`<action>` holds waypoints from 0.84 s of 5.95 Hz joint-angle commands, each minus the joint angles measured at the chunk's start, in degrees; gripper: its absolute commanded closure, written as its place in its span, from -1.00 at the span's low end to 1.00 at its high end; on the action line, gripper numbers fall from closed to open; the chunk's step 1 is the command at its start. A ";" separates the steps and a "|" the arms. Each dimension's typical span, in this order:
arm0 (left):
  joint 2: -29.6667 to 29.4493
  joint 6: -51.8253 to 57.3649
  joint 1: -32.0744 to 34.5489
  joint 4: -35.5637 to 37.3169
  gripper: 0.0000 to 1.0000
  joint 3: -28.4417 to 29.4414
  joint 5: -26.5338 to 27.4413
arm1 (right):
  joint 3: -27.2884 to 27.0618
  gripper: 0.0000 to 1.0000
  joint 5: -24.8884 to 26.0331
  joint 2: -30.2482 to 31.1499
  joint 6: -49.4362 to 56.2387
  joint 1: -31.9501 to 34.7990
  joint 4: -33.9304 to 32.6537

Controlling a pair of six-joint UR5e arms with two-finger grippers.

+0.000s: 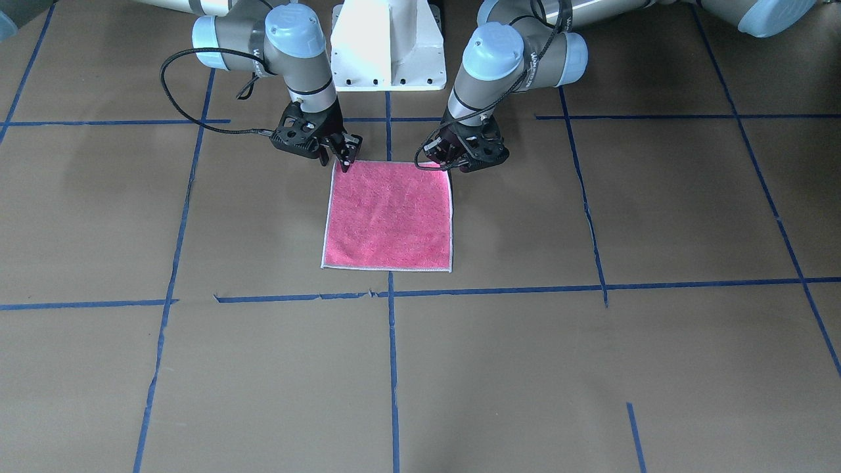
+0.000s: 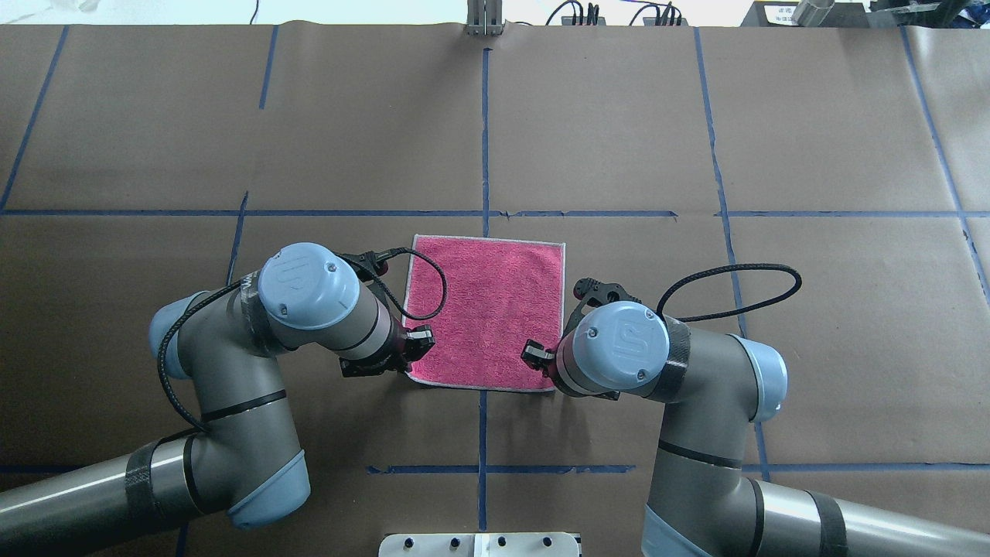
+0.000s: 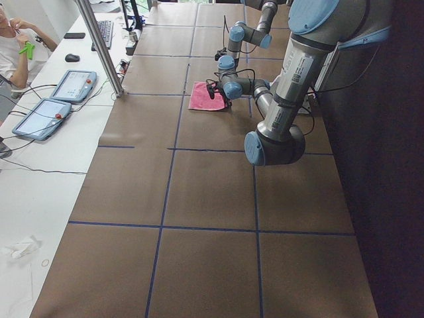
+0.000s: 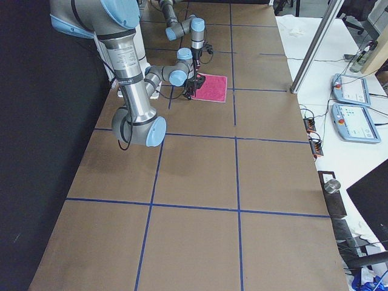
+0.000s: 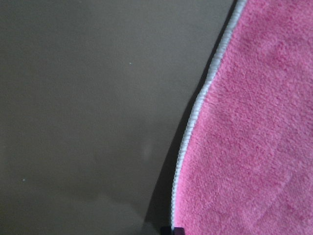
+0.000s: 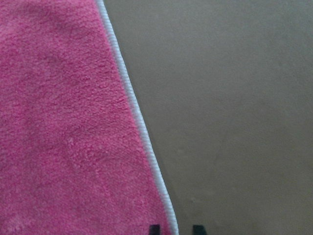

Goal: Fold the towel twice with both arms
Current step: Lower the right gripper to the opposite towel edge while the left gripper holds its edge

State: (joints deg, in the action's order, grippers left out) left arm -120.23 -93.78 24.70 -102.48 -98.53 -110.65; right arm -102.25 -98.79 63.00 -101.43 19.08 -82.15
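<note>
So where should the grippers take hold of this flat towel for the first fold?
Probably its two corners nearest the robot: the towel lies flat, pink face up, so only edges offer a pinch. The left gripper and right gripper each hang over one such corner; come down from above, straddling the stitched border.

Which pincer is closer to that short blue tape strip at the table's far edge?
Left. The short blue tape strip lies on the robot's left. The left pincer is at the towel's near corner on that side; the right pincer at the other near corner, farther off.
</note>
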 commanded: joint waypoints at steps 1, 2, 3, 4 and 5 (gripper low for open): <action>-0.09 0.00 0.00 0.00 0.95 0.09 -0.09 | 0.03 0.51 0.00 -0.16 0.00 -0.44 -0.02; -0.09 0.00 0.00 0.00 0.95 0.09 0.00 | -0.06 0.80 -0.09 -0.34 0.00 -0.44 -0.11; -0.09 0.00 0.00 0.00 0.95 0.09 0.00 | 0.03 0.97 -0.09 -0.25 0.00 -0.09 -0.02; -0.18 0.00 0.26 0.00 0.96 0.09 0.00 | -0.14 0.99 -0.18 -0.42 0.09 1.04 -0.02; -0.35 0.00 0.87 -0.43 0.97 0.18 0.00 | -0.14 1.00 -0.35 -0.43 0.09 2.18 0.06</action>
State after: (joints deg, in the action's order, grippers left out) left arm -120.45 -93.78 25.11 -102.62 -98.40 -110.66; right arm -102.35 -99.00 62.62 -101.36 20.22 -82.16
